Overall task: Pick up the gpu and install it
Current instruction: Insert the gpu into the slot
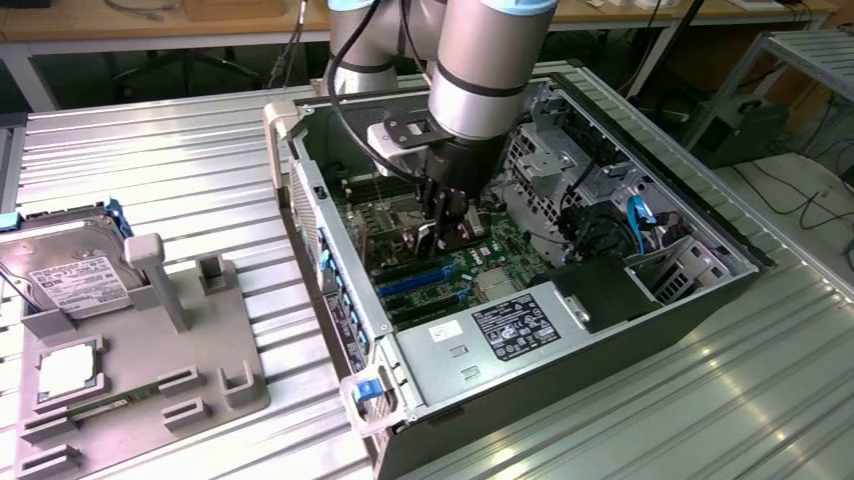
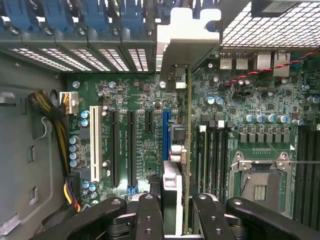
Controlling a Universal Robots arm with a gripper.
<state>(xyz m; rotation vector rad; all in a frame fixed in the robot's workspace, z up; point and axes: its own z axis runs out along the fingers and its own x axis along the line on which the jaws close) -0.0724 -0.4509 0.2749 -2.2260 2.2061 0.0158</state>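
Hangs inside the open case (image 1: 694, 290) with the gripper (image 2: 177, 207) clamped on the gpu (image 2: 172, 185), one finger on either side. Holds the card upright and edge-on over the motherboard (image 2: 135, 95), just beside the blue slot (image 2: 166, 132) — bracket (image 2: 187, 40) up against the rear wall. Cannot tell whether seated in a slot. In the exterior view, mostly hidden behind the fingers.

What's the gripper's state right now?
Gripper: closed, holding the thin flat dark gpu card with silvery metal bracket edge-on inside the open computer case.
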